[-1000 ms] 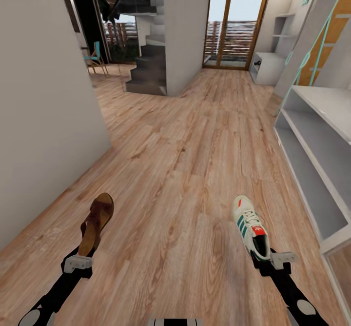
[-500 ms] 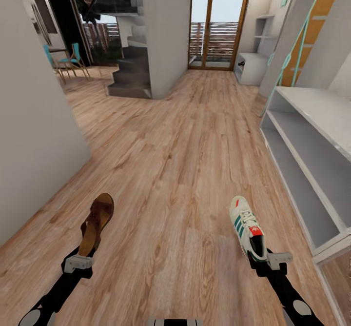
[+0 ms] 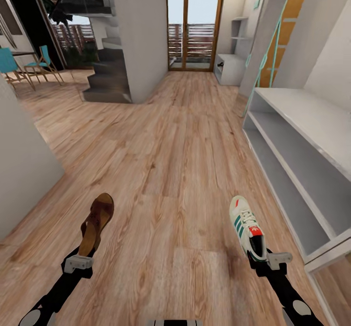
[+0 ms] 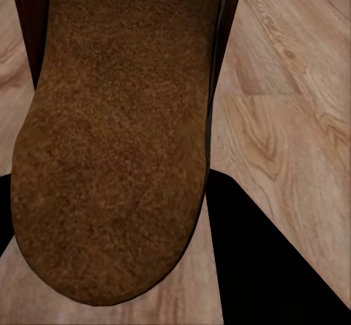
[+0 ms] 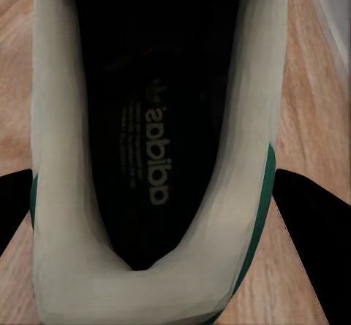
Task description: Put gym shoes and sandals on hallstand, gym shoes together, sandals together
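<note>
Claws on both arms stayed clamped on footwear: the left claw gripped the heel of a brown sandal, the right claw the heel of a white gym shoe, both carried low over the floor. Neither shoe shifted in its grip over the last second; what changed was the whole view, which swung so the shoe rack slid further into sight on the right. I judged the robot was turning toward the rack, with placing not yet begun.

Largest first: the wood-plank floor ran the length of the corridor to a glass door. The pale grey rack lay alongside, its flat top and two open tiers bare as far as visible. A staircase stood left of centre, and blue chairs beyond. Up close, the sandal's footbed and the shoe's dark lining faced the wrist cameras.
</note>
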